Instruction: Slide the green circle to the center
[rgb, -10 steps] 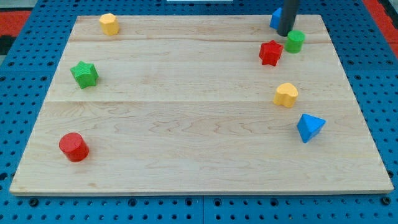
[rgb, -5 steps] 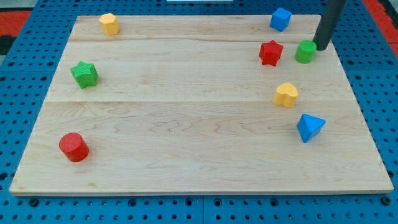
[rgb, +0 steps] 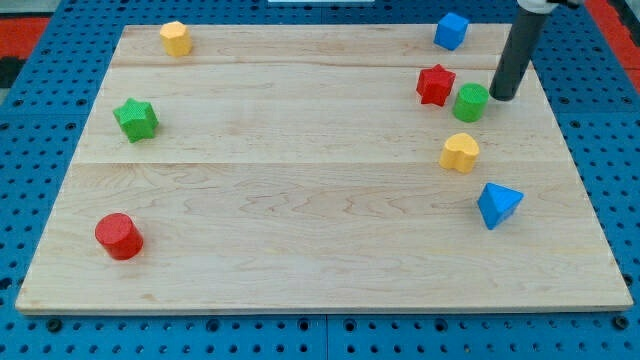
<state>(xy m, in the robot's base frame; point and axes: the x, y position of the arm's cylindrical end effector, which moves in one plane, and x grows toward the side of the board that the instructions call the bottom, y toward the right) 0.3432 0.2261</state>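
My tip (rgb: 500, 97) is sitting just right of the green circle (rgb: 470, 102), touching it or nearly so, at the far right of the desk (rgb: 300, 200). Being a bare rod, this tool is clamping nothing. The red star (rgb: 435, 84) is lying just left of the circle, the yellow heart (rgb: 460, 152) nearer.

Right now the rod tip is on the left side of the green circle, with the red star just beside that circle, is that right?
Not quite. In the camera view my tip is on the view's right side of the green circle, not its left. The red star does sit just beside the circle, up and to the view's left.
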